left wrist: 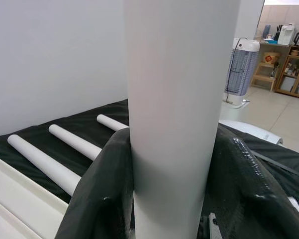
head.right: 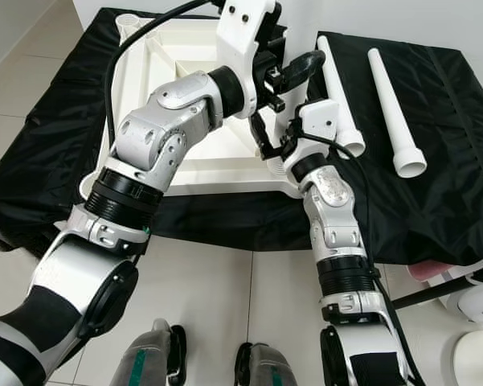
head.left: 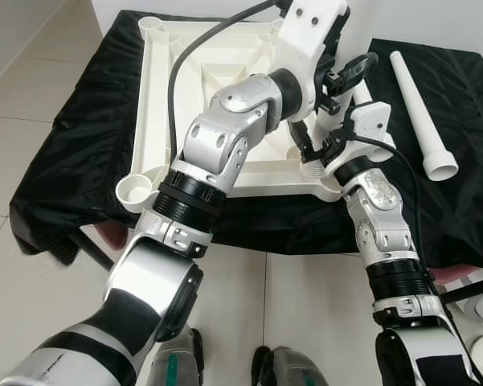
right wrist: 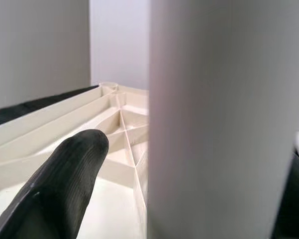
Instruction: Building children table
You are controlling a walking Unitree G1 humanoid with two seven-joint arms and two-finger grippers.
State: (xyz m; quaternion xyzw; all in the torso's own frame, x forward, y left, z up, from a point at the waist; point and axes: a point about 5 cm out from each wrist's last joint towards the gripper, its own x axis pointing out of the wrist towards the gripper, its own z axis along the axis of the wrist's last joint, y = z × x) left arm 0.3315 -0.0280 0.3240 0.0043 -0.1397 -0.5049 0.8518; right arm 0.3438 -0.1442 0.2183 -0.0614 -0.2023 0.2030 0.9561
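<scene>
1. The upturned white tabletop lies on a desk draped in black cloth, its ribbed underside up, with open round sockets at its corners, such as the near-left socket.
2. An upright white leg stands at the tabletop's near-right corner, between the 2 claws.
3. The left claw is clamped on that leg high up, its black fingers wrapped on both sides.
4. The right claw sits low at the same corner. One black finger lies beside the leg, but whether it grips cannot be told.
5. 3 spare legs lie on the cloth to the right, apart from the tabletop.
6. The step in hand looks like seating this leg in its socket. To do it well, I judge the leg must be kept plumb over the socket, pressed straight down rather than sideways, with the lower claw steadying the corner so the tabletop does not slide on the cloth.
</scene>
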